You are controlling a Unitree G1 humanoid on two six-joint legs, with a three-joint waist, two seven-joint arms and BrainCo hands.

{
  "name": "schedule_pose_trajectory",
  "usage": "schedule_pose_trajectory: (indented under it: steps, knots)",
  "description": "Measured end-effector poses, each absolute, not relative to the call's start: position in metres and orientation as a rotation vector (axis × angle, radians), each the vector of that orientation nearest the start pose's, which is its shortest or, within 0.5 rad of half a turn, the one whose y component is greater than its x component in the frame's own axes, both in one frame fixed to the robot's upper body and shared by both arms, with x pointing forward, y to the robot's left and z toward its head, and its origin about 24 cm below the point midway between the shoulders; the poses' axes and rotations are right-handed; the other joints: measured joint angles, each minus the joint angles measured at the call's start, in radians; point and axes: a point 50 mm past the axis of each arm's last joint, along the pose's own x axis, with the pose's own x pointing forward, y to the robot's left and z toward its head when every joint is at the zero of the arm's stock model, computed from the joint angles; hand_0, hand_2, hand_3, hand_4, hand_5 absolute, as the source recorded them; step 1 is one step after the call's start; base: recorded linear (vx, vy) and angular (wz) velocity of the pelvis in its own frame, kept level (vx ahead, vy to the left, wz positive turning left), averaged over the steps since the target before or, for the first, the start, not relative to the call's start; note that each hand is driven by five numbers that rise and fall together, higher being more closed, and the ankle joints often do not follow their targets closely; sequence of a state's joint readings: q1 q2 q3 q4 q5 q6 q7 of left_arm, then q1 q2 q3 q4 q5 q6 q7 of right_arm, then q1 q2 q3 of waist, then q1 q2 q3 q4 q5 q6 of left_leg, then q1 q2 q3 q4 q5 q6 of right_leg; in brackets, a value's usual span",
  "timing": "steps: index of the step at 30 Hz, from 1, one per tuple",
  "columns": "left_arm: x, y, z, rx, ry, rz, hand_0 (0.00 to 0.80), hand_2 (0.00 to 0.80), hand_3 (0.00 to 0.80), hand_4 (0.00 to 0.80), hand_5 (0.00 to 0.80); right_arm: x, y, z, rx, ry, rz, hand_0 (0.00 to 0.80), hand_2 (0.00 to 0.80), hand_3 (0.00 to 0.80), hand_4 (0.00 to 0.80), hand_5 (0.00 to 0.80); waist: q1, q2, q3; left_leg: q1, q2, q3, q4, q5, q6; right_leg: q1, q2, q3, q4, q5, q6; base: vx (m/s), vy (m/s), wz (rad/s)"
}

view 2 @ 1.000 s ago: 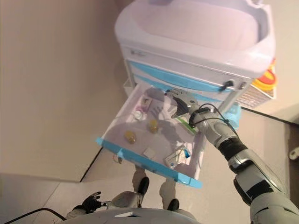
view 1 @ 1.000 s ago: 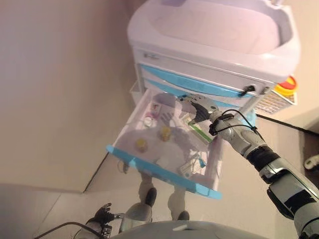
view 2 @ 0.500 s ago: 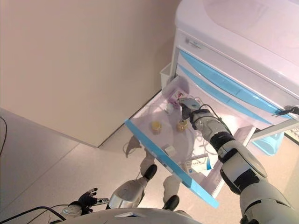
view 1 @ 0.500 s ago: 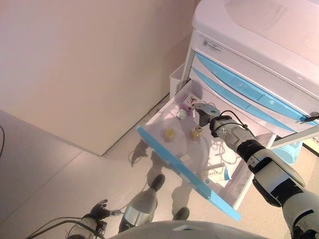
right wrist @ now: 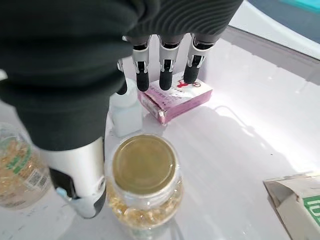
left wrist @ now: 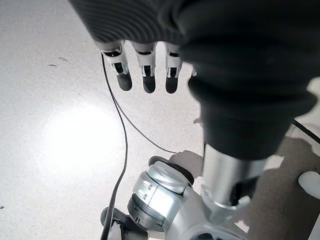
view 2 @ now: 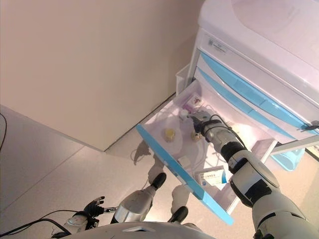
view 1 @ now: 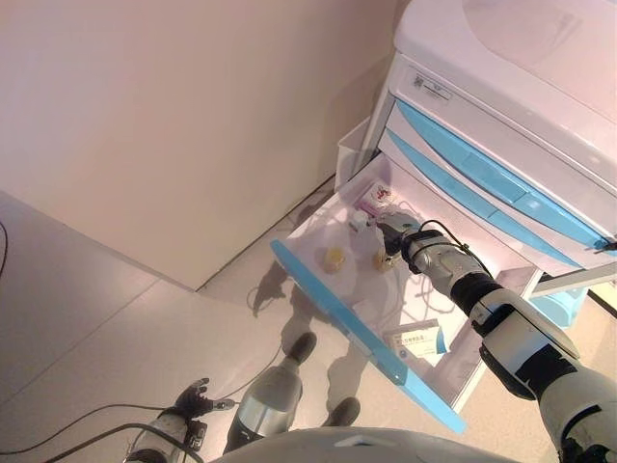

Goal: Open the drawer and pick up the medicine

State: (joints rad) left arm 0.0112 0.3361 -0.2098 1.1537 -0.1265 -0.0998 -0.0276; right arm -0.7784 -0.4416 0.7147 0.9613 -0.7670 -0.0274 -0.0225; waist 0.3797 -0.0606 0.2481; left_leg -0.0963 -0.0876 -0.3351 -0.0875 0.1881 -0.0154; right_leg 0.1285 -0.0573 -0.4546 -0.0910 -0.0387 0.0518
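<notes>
Drawer (view 1: 333,299) of the white and blue cart (view 1: 501,116) is already pulled out, so the opening part looks done; picking is what's left. Right robot hand (right wrist: 90,165) is down inside the drawer, fingers (right wrist: 165,80) straight and released, thumb alongside a yellow-capped bottle (right wrist: 144,185) of golden capsules, touching or just beside it, can't tell which; nothing grasped yet. Medicine is all in the drawer: that bottle under the palm, a second similar bottle (view 1: 334,258) near it toward the drawer front, a small white bottle (right wrist: 125,112) and a pink box (right wrist: 175,100) just past the fingertips, a white and green box (view 1: 416,340) further along the drawer. Left robot hand (left wrist: 145,75) hangs low over the floor (left wrist: 60,140), fingers relaxed, empty, idle. Risks, as a guess: the bottle is round and smooth, a thumb closing off-centre could tip or roll it away; fingers curling in may shove the white bottle or the pink box; crowded items could mean grabbing two at once or pinching only the cap.
</notes>
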Motion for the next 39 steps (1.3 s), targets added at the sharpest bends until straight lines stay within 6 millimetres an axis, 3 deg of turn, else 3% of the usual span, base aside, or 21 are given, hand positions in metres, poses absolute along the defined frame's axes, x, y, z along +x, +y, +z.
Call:
schedule_pose_trajectory:
  steps: [11,25,33,39]
  knots:
    - [0.109,0.258,-0.145,0.293,1.067,0.042,0.000,0.000,0.000,0.000,0.000,0.364,-0.171,0.038,-1.687,0.145,0.449,0.000,0.000,0.000,0.000,0.000,-0.004,-0.010,0.005,0.002,0.001,0.004,0.000,0.000,0.000,0.000,-0.002,0.004,0.000,0.001,-0.001,0.000,0.000,0.00]
    - [0.110,0.266,-0.142,0.320,1.065,0.050,0.000,0.000,0.000,0.000,0.000,0.353,-0.176,0.013,-1.694,0.277,0.500,0.000,0.000,0.000,0.000,0.000,0.000,-0.007,0.014,0.000,0.000,0.003,0.000,0.000,0.000,-0.002,-0.002,0.003,0.000,0.001,-0.001,0.000,0.000,0.00]
    - [0.117,0.265,-0.140,0.322,1.035,0.041,0.000,0.000,0.000,0.000,0.000,0.353,-0.179,0.010,-1.697,0.310,0.438,0.000,0.000,0.000,0.000,0.000,0.002,0.005,0.026,-0.004,-0.001,0.001,0.000,0.000,0.000,-0.004,-0.003,0.001,0.000,0.001,-0.001,0.008,0.002,0.00]
    - [0.117,0.261,-0.141,0.337,1.035,0.013,0.000,0.000,0.000,0.000,0.000,0.352,-0.197,0.009,-1.669,0.368,0.305,0.000,0.000,0.000,0.000,0.000,0.001,0.023,0.037,-0.004,-0.002,0.000,0.000,0.000,0.000,-0.003,-0.003,0.000,0.000,0.001,-0.001,0.015,0.009,0.00]
